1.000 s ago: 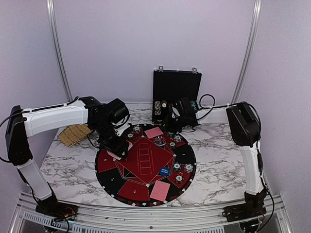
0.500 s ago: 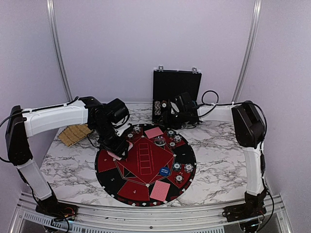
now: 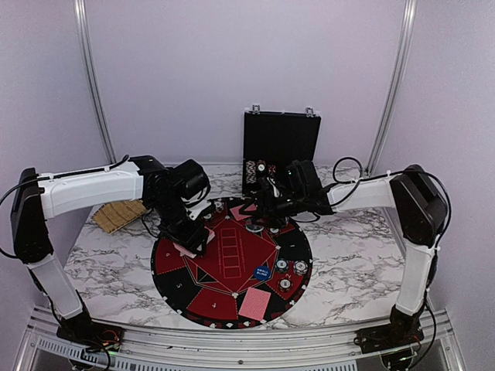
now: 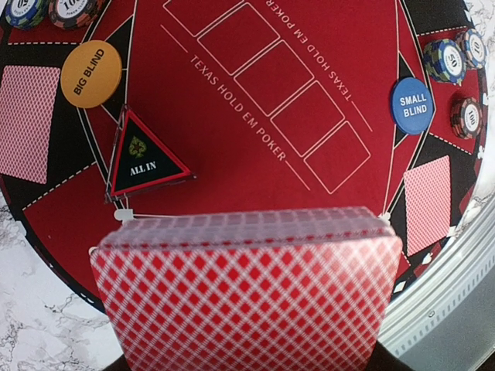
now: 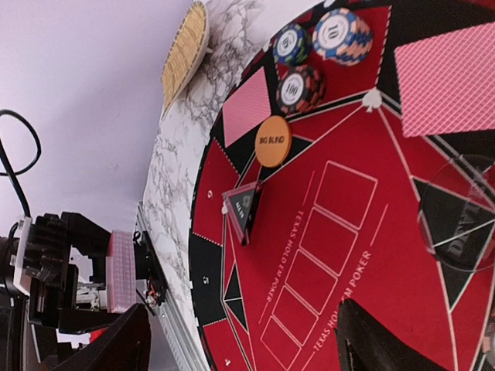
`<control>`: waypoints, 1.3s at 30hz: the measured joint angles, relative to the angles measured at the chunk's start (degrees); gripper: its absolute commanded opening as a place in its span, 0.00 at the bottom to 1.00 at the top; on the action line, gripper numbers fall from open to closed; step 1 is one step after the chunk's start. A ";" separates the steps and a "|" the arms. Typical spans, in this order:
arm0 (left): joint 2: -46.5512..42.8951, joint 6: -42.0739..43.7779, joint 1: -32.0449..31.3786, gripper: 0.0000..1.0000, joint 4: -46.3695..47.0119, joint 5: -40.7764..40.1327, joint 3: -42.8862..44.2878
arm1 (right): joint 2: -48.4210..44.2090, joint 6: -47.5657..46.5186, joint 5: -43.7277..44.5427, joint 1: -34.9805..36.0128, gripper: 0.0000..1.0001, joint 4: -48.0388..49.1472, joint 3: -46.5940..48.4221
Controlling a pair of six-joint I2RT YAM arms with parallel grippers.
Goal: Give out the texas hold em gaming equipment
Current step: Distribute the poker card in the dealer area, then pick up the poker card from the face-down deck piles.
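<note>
My left gripper (image 3: 190, 236) is shut on a deck of red-backed playing cards (image 4: 247, 294), held just above the near-left rim of the round mat (image 3: 232, 249). The deck hides its fingers. My right gripper (image 3: 261, 210) hangs open over the mat's far side, its fingers (image 5: 375, 340) wide apart with nothing between them. Single cards (image 4: 29, 122) (image 4: 427, 202) (image 5: 448, 77) lie face down on the mat. An orange BIG BLIND disc (image 4: 91, 73), a blue SMALL BLIND disc (image 4: 411, 107), a clear disc (image 5: 460, 212) and stripe-edged chips (image 5: 340, 35) (image 4: 445, 60) also lie there.
A triangular ALL IN marker (image 4: 143, 158) sits on the mat beside the orange disc. The black case (image 3: 280, 147) stands open behind the mat against the back wall. A tan woven pad (image 3: 120, 214) lies on the marble table at the left.
My right gripper came away from the case, moved left over the mat's far edge and opened wide. The left arm with the deck has hardly moved.
</note>
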 measured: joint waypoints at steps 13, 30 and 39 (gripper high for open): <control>0.87 -0.04 -1.16 0.41 0.22 0.00 1.62 | 0.02 7.34 -6.60 5.46 0.80 9.11 -1.64; 1.03 -0.07 -1.29 0.41 0.24 0.00 1.70 | 3.06 10.49 -8.59 8.59 0.75 11.39 1.16; 1.03 -0.04 -1.29 0.41 0.24 0.00 1.70 | 5.66 11.10 -9.05 10.86 0.73 11.52 4.66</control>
